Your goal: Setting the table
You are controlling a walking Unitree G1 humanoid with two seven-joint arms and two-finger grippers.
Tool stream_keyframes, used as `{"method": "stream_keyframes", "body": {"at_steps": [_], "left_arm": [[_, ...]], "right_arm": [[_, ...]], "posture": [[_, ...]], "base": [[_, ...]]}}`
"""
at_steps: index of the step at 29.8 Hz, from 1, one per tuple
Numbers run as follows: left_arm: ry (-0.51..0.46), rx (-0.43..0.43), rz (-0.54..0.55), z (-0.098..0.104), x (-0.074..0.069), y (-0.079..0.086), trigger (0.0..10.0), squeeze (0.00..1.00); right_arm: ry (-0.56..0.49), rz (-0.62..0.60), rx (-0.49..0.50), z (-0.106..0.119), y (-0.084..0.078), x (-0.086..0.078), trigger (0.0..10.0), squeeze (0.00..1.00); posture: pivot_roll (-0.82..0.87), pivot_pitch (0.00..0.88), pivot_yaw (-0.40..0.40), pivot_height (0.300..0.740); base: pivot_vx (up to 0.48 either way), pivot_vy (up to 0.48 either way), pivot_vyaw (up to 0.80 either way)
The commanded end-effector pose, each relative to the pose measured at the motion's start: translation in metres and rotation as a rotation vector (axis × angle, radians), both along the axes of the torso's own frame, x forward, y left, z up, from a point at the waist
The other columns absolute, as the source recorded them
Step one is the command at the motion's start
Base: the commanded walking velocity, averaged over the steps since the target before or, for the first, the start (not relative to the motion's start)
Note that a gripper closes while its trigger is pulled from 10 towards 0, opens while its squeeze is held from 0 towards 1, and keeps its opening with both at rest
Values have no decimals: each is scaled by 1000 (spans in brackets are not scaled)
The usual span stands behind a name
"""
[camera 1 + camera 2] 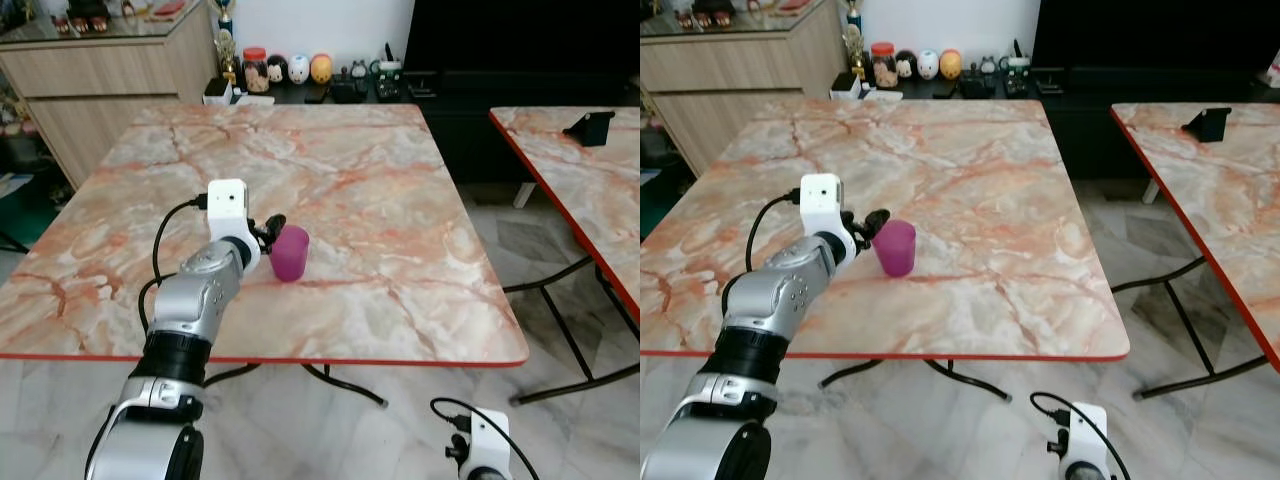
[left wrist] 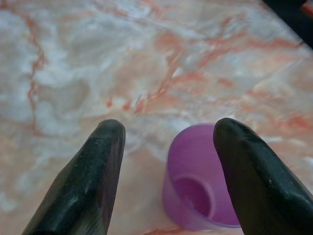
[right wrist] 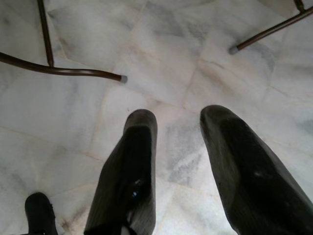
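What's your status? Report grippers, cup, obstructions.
Left gripper open, at purple cup, no grip. Cup upright on marble table. Right gripper open, idle, low over floor. No obstructions near cup.

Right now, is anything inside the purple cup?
Nothing visible: the purple cup looks empty down to its base. The left gripper, open, has one finger covering part of the rim.

Domestic dining area. A marble-patterned folding table (image 1: 330,170) with a red edge stands on pale marble floor tiles (image 1: 400,430); beyond it, a wooden sideboard (image 1: 90,80) and a low dark shelf of jars and painted figurines (image 1: 290,70); a second matching table (image 1: 580,190) stands beside it.
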State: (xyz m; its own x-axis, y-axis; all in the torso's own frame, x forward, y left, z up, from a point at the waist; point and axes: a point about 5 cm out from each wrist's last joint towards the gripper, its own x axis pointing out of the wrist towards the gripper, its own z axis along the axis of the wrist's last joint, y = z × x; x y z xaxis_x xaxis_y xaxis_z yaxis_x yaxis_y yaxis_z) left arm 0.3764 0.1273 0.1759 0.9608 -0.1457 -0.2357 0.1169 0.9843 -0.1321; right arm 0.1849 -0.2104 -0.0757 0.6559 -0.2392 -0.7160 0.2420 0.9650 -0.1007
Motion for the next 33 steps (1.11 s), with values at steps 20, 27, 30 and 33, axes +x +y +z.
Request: {"method": "stream_keyframes", "body": {"at_steps": [20, 27, 30, 33], "left_arm": [[12, 17, 16, -1, 2, 0, 10000, 0], [12, 17, 16, -1, 2, 0, 10000, 0], [79, 24, 8, -8, 5, -5, 10000, 0], [165, 40, -9, -19, 5, -10, 10000, 0]], "right_arm": [[14, 5, 2, -2, 2, -3, 10000, 0], [14, 5, 2, -2, 2, -3, 10000, 0], [17, 4, 7, -3, 3, -4, 10000, 0], [25, 3, 14, -4, 4, -6, 10000, 0]], "posture": [[28, 0, 17, 740], [28, 0, 17, 740], [24, 0, 31, 740], [24, 0, 31, 740]], "base": [[0, 0, 0], [0, 0, 0], [0, 0, 0], [0, 0, 0]]}}
